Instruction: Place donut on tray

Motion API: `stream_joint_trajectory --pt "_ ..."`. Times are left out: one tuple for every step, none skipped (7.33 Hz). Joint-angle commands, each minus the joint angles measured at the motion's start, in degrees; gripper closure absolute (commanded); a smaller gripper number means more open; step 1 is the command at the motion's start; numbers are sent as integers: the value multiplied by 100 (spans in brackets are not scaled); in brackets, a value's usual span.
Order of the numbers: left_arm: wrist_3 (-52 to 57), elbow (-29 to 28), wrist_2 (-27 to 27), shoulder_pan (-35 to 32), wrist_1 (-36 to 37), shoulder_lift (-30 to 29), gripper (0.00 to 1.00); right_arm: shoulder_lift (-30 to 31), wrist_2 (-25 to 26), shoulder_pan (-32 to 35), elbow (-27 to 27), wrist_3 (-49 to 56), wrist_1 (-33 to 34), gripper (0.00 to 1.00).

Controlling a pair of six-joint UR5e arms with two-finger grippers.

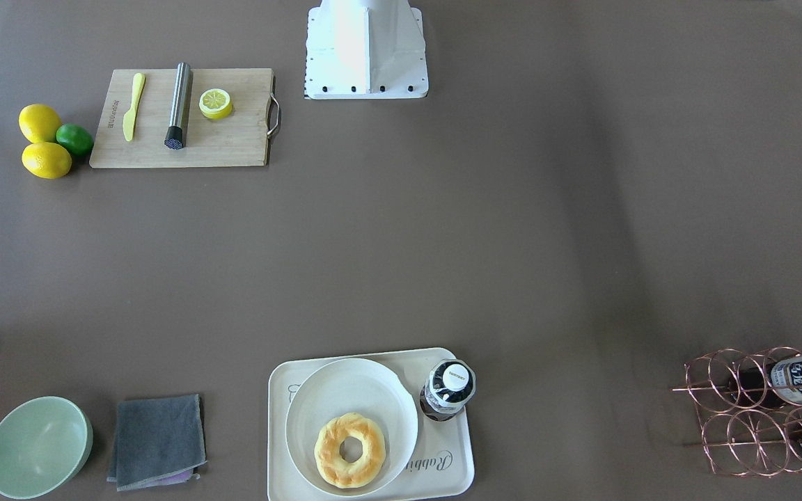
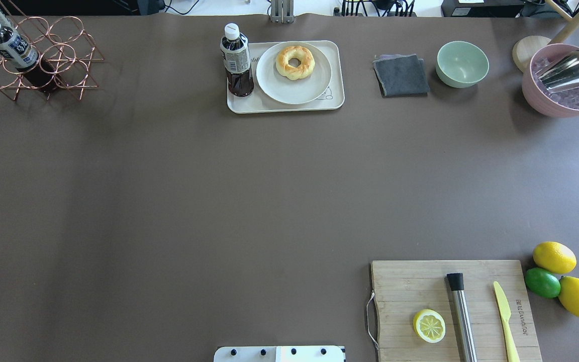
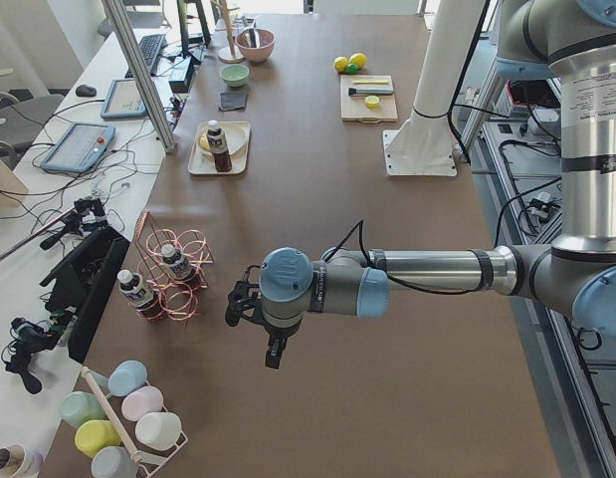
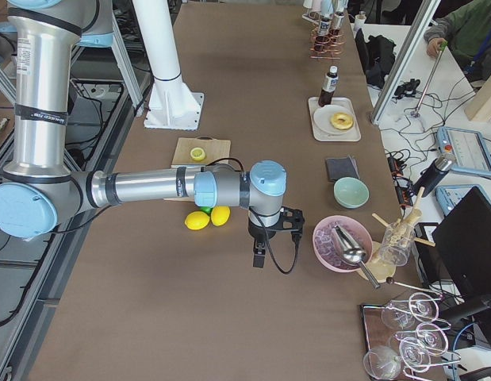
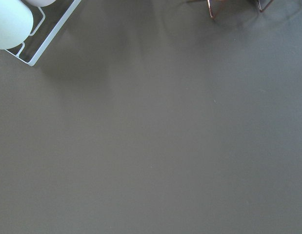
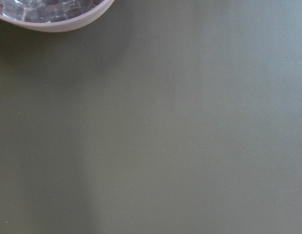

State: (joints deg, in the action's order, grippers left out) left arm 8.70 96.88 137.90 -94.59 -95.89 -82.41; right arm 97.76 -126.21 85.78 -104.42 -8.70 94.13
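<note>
the donut (image 2: 295, 62) lies flat on a white plate (image 2: 289, 88), toward the plate's upper edge in the overhead view. the plate sits on the cream tray (image 2: 249, 103) at the top middle of that frame. a dark drink bottle (image 2: 236, 60) with a white cap stands upright on the tray's left end, just beside the plate.

at the upper right of the frame, a pink bowl (image 2: 536, 95) holds ice cubes (image 2: 578, 95) and a metal scoop (image 2: 571, 68). a pale green bowl (image 2: 462, 63) stands left of it, with a folded grey cloth (image 2: 401, 75) alongside. at the upper left, a copper wire rack (image 2: 73, 80) holds bottles (image 2: 10, 45).

at the lower right, a wooden cutting board (image 2: 410, 286) carries a lemon half (image 2: 429, 326), a steel cylinder (image 2: 462, 314) and a yellow knife (image 2: 504, 314).

the left gripper (image 3: 273, 351) hangs over bare table at the lower middle of the left side view. the right gripper (image 4: 259, 258) hangs near the pink bowl in the right side view. both are well apart from the tray, and i cannot tell whether either is released or clenched.
</note>
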Motion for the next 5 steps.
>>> stream_joint_trajectory --pt "0 -2 0 2 0 -3 2 -3 -9 0 0 0 0 0" --pt "9 -2 0 2 0 6 2 -3 -9 0 0 -8 0 0" --pt "9 -2 0 2 -9 6 2 -12 -9 0 0 -8 0 0" --pt "9 -11 0 -7 -87 6 2 -3 -9 0 0 0 0 0" --pt "9 -2 17 2 -218 32 2 -3 -9 0 0 -8 0 0"
